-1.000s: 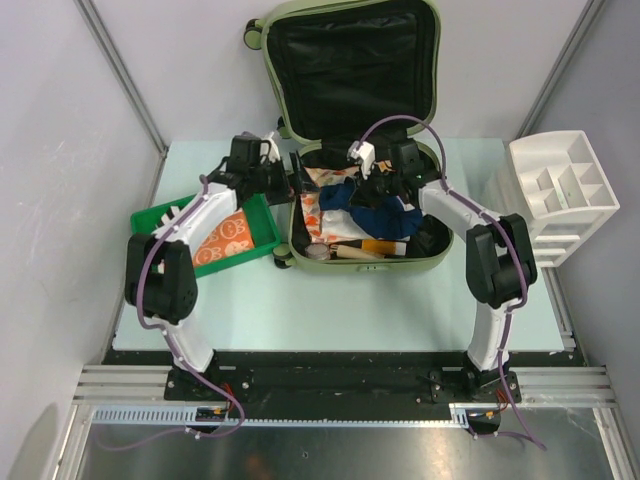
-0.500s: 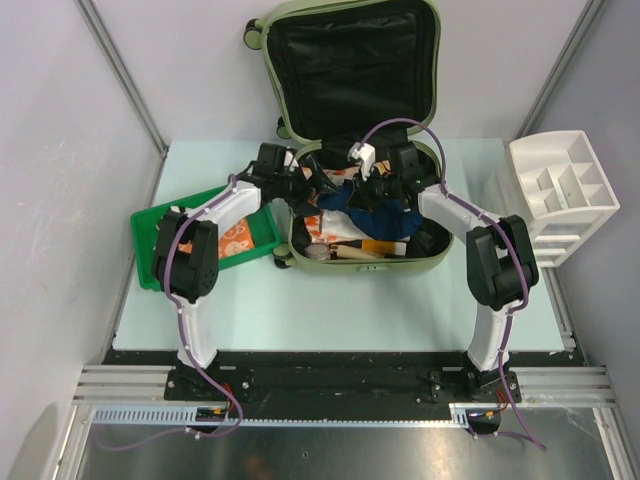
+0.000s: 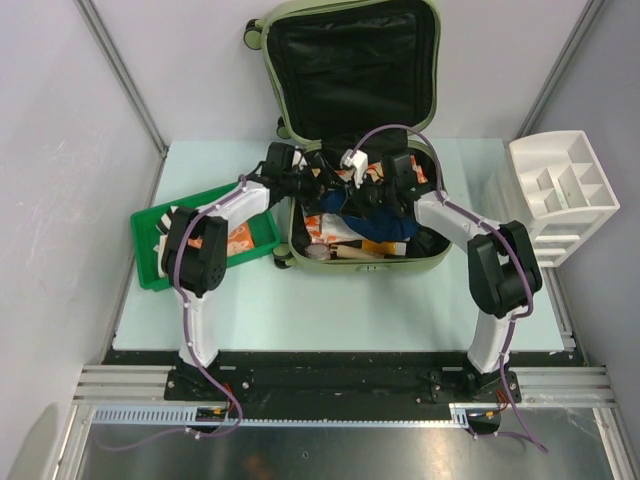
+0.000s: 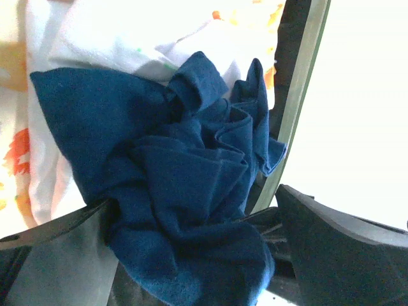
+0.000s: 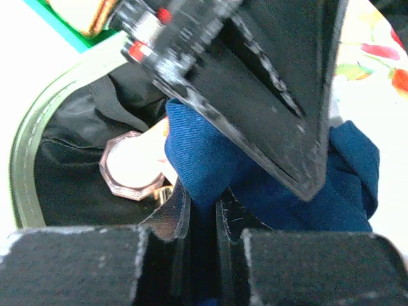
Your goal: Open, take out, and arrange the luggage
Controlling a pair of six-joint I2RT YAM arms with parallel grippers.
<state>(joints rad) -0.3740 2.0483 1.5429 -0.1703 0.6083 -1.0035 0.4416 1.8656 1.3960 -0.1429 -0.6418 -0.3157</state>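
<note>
Inside the open luggage (image 3: 370, 266), the blue cloth (image 4: 185, 166) sits between the spread fingers of the left gripper (image 4: 191, 197), pinched from the right by the right gripper (image 5: 197, 217).

luggage (image 3: 400, 265): olive-green, black lining | cloth (image 4: 185, 185): navy | tray (image 3: 147, 262): green | organizer (image 3: 560, 190): white

Left arm (image 3: 240, 201) and right arm (image 3: 450, 215) angled inward, left fingers (image 4: 51, 255) wide apart, right fingers (image 5: 306, 271) nearly together.

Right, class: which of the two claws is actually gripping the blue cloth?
The right claw, pinched shut on the blue cloth; the left claw is wide open, not clamping it.
</note>
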